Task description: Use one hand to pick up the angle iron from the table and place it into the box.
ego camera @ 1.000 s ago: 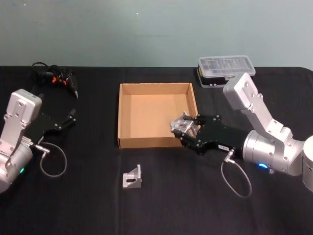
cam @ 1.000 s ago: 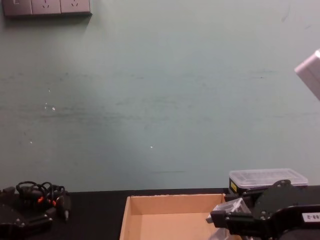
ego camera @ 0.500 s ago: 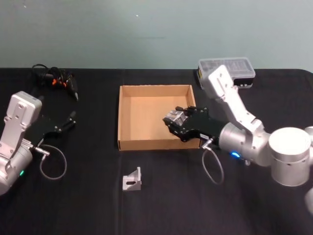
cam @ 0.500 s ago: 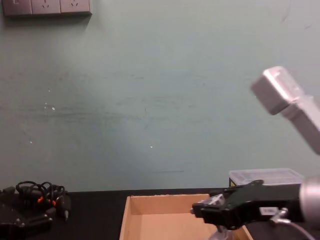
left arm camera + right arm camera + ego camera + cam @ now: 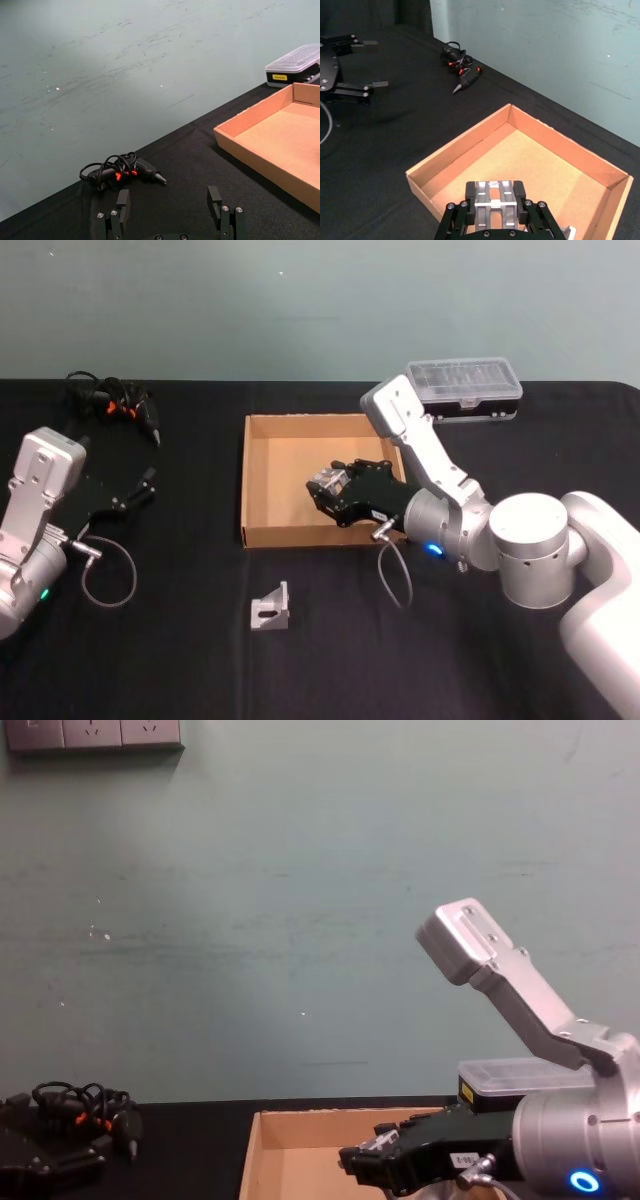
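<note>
Desk (image 5: 180,660) in black carries the tan box (image 5: 262,533) at its middle. Right end effector (image 5: 324,487) hovers over the box's near part, clamped on an angle iron (image 5: 492,199). Left end effector (image 5: 148,483) is parked at the desk's left, spread wide, holding nothing. A second angle iron (image 5: 270,607) lies on the desk near the box's front wall.

Tan box (image 5: 300,472); black table (image 5: 190,650)
</note>
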`<state>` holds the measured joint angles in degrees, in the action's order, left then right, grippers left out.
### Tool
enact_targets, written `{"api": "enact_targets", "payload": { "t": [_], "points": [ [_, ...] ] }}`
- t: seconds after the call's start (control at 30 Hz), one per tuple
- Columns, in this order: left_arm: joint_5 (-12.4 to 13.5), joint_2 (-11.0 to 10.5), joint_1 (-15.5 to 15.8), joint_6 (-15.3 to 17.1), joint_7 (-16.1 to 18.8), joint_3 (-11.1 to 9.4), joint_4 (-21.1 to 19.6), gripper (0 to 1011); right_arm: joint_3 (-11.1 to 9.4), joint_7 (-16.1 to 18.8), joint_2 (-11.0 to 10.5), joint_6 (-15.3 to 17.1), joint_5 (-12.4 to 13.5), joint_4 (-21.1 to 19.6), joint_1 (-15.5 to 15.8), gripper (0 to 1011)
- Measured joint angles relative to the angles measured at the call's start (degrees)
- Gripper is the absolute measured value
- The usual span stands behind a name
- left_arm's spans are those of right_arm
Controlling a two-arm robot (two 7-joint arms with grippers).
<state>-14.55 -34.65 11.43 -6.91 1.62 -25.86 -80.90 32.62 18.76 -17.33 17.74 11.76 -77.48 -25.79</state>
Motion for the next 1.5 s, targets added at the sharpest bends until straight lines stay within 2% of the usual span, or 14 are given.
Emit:
{"api": "enact_targets", "payload": {
  "t": [0.47,0.77,1.5],
  "points": [
    [0.0,0.0,0.0,0.0,0.0,0.0,0.0,1011,-0.99,-0.73,3.2,0.31,-1.91,3.72,-0.96,445],
    [0.0,0.0,0.0,0.0,0.0,0.0,0.0,1012,-1.91,-1.02,4.44,0.89,-3.08,5.69,-1.08,445],
    [0.0,0.0,0.0,0.0,0.0,0.0,0.0,1011,-4.01,-0.64,5.8,2.82,-5.51,6.15,0.34,446]
  ]
}}
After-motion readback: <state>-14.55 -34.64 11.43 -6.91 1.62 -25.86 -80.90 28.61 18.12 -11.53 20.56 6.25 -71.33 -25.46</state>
